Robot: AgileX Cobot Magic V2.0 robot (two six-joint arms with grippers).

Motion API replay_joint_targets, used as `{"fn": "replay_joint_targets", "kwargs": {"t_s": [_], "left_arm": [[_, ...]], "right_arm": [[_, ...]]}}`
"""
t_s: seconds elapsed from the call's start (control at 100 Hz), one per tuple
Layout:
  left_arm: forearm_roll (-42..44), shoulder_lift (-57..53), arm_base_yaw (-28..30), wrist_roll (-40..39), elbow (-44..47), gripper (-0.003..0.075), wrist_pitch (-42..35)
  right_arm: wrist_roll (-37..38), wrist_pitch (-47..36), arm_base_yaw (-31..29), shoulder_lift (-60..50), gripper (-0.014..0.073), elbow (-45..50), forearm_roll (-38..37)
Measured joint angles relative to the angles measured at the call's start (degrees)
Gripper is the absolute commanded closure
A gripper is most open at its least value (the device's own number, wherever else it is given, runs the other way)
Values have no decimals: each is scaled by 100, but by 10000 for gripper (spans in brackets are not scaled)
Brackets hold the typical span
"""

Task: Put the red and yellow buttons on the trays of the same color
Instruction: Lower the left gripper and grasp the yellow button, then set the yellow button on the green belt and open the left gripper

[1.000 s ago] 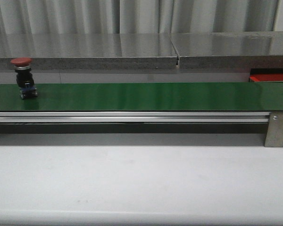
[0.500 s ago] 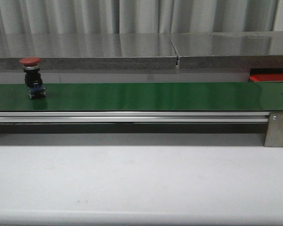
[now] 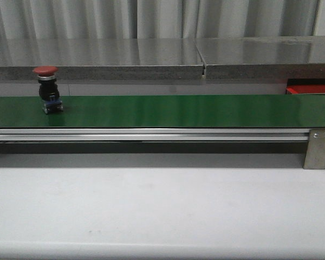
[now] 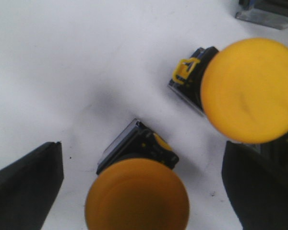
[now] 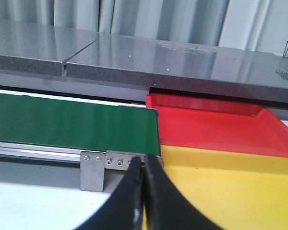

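Front view: red button (image 3: 47,89) stood upright on the green belt (image 3: 179,111), upper left of the frame, red cap on top, dark body below. Sliver of the red tray (image 3: 310,89) showed at the far right edge, behind the belt's end. Button and tray sat well apart, at opposite ends of the belt. White table (image 3: 162,211) filled the lower half. Neither arm in this view.

Left wrist view: my left gripper (image 4: 144,184) was open, one dark finger at lower left, the other at lower right. A yellow button (image 4: 137,194) sat between them at bottom centre, cap facing the camera, body pointing up-frame. A second yellow button (image 4: 248,91) lay at the upper right, just beside the right-hand finger. Both rested on the white table. Nothing gripped.

Right wrist view: my right gripper (image 5: 143,191) was closed, fingers pressed together at bottom centre, holding nothing. Red tray (image 5: 216,127) lay centre right, yellow tray (image 5: 221,187) touching it on the near side, lower right. Belt end and its metal bracket (image 5: 93,170) were to the left of the fingertips.

Judgement: the right arm is nearer the trays, the red button lies at the belt's other end, so the key relation is left-to-right along the belt. Left gripper is already lined up over a yellow button.
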Motion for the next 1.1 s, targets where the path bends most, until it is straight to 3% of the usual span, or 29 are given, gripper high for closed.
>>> {"fn": "replay_joint_targets", "kwargs": {"t_s": [0.24, 0.39, 0.77, 1.1], "left_arm": [[0, 23, 0, 0, 0, 547, -24], [0, -39, 0, 0, -5, 685, 94], [34, -1470, -285, 194, -5, 714, 806], [37, -1818, -1216, 394, -431, 714, 1256]], "right_arm": [[0, 0, 0, 0, 711, 0, 0], [0, 0, 0, 0, 711, 0, 0], [0, 0, 0, 0, 711, 0, 0], [0, 0, 0, 0, 711, 0, 0]]}}
